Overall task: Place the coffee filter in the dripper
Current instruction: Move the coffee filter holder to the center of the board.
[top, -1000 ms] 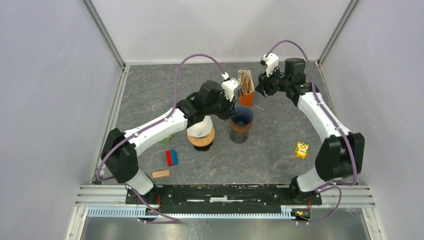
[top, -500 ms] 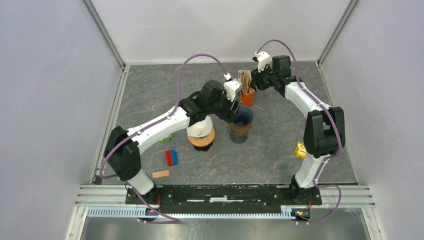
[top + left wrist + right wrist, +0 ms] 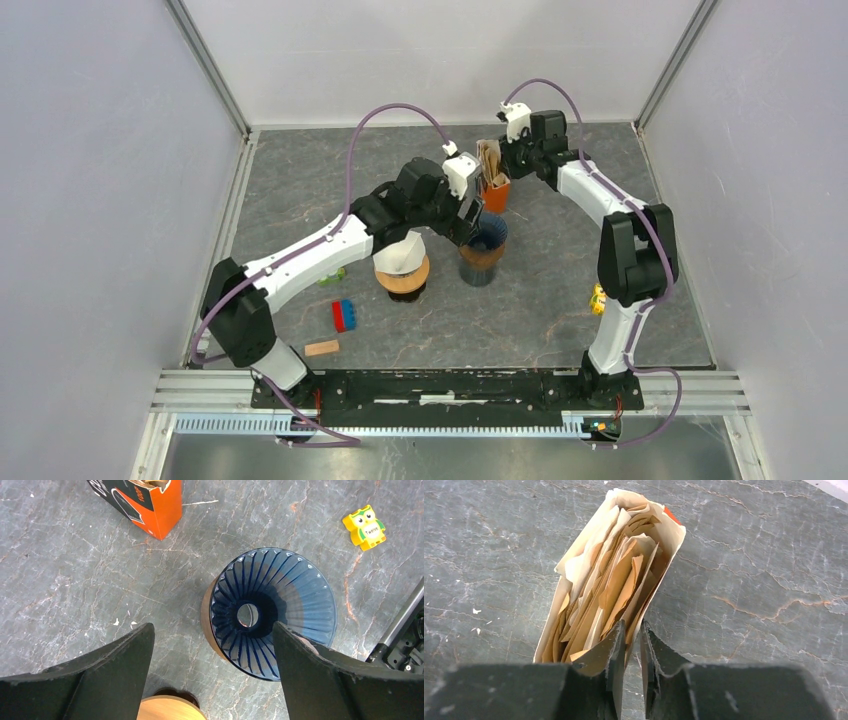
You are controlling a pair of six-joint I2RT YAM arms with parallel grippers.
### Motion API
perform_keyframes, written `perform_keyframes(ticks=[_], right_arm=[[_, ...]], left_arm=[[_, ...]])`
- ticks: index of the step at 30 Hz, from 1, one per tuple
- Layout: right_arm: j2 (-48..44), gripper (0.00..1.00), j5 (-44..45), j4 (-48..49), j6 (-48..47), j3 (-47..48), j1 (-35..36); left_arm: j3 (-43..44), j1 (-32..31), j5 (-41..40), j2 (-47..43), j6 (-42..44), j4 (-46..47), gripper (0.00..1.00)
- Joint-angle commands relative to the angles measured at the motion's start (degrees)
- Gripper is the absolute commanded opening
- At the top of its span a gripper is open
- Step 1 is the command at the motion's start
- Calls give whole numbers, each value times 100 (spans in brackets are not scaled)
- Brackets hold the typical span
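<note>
The blue ribbed dripper (image 3: 487,232) (image 3: 272,612) sits on a brown cup, empty, its centre hole showing. My left gripper (image 3: 464,222) (image 3: 212,627) hangs open right above it, one finger over the dripper's rim and the other over bare floor. Tan coffee filters (image 3: 609,580) stand packed in an orange box (image 3: 492,180) (image 3: 150,502) behind the dripper. My right gripper (image 3: 508,160) (image 3: 633,625) is at the box's top with only a narrow gap between its jaws. One finger is inside among the filters, the other outside, and the box's edge lies between the tips.
A white cone on a round wooden stand (image 3: 403,265) (image 3: 167,711) stands just left of the dripper under the left arm. A yellow owl toy (image 3: 600,298) (image 3: 367,526) lies to the right. A red-and-blue brick (image 3: 344,315) and a wooden block (image 3: 322,348) lie near the front left.
The left gripper has opened wide above the dripper. The right arm has swung left to the filter box and its jaws have narrowed around the box's edge.
</note>
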Motion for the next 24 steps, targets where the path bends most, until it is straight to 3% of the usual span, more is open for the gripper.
perform_keyframes(ticks=[1, 6, 11, 16, 24], right_arm=[[-271, 19, 302, 203, -35, 57, 14], [-760, 12, 401, 74, -332, -230, -46], [-1325, 8, 23, -207, -509, -794, -554], [-1896, 8, -209, -256, -827, -1617, -1117], [-1904, 15, -700, -479, -995, -1909, -1719]], left_arm=[[180, 7, -96, -361, 162, 54, 94], [286, 25, -168, -558, 309, -19, 96], [275, 34, -301, -762, 390, -68, 98], [299, 34, -284, -864, 524, -91, 99], [280, 34, -128, -877, 457, -114, 100]])
